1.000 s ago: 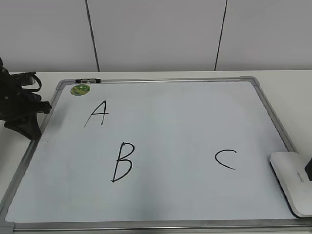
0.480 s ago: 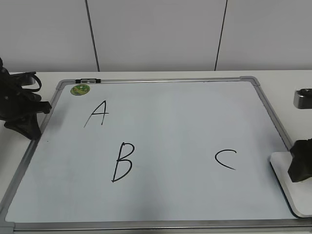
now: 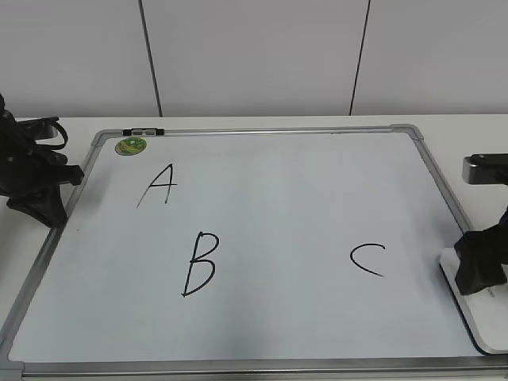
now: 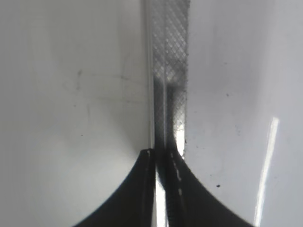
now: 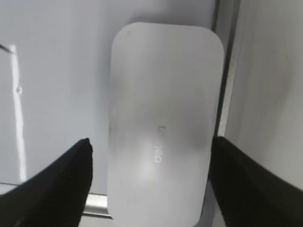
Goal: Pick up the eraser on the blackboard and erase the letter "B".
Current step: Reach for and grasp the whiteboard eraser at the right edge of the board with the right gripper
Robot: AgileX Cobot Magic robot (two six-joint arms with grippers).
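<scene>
The white eraser (image 3: 486, 321) lies at the blackboard's (image 3: 278, 198) right edge, over the grey frame. In the right wrist view the eraser (image 5: 163, 118) shows whole, with small grey lettering on top. My right gripper (image 3: 479, 270) is open above it, one finger on each long side of the eraser (image 5: 150, 156), not touching it. The black letter "B" (image 3: 198, 263) sits left of centre on the board. My left gripper (image 3: 44, 208) is shut and empty, resting at the board's left frame (image 4: 163, 156).
A black "A" (image 3: 161, 184) is above the "B" and a black "C" (image 3: 367, 259) is to its right. A round green sticker (image 3: 130, 145) and a small black clip (image 3: 143, 131) sit at the board's top-left. A white wall stands behind the table.
My right arm has come into view from the right and moved left and down over the eraser, covering part of it. The left arm has not moved.
</scene>
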